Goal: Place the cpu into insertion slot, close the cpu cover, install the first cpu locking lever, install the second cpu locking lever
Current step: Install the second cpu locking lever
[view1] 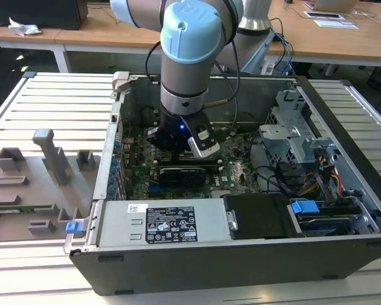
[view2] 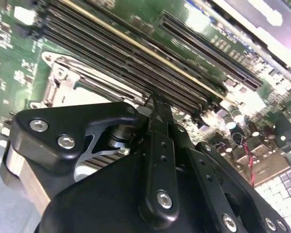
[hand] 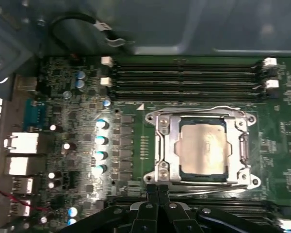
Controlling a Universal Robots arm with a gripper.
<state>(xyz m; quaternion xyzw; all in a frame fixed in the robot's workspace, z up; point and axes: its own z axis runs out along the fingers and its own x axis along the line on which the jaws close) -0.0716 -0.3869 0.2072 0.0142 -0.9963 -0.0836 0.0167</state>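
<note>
In the first wrist view the cpu [hand: 203, 148], a dull silver square, lies in the insertion slot [hand: 203, 175]. The silver cpu cover [hand: 167, 145] is folded flat around it. One thin wire locking lever [hand: 199, 110] runs along one side of the socket, and a second lever [hand: 211, 190] runs along the opposite side. My gripper [hand: 157, 190] is shut, its black fingertips pressed together right at the socket's edge beside that second lever, with nothing visible between them. In the second wrist view the shut fingers [view2: 157, 126] point at the board beside the cover [view2: 82, 80]. In the exterior view the gripper [view1: 178, 149] hangs low over the motherboard.
Long black memory slots [hand: 184, 80] run beside the socket. A long black card [view1: 184, 173] lies across the board. The case walls [view1: 108, 171], the grey power supply [view1: 159, 225] and the metal drive cage [view1: 292, 136] hem the arm in. A grey fixture board [view1: 32, 184] sits at the exterior view's left.
</note>
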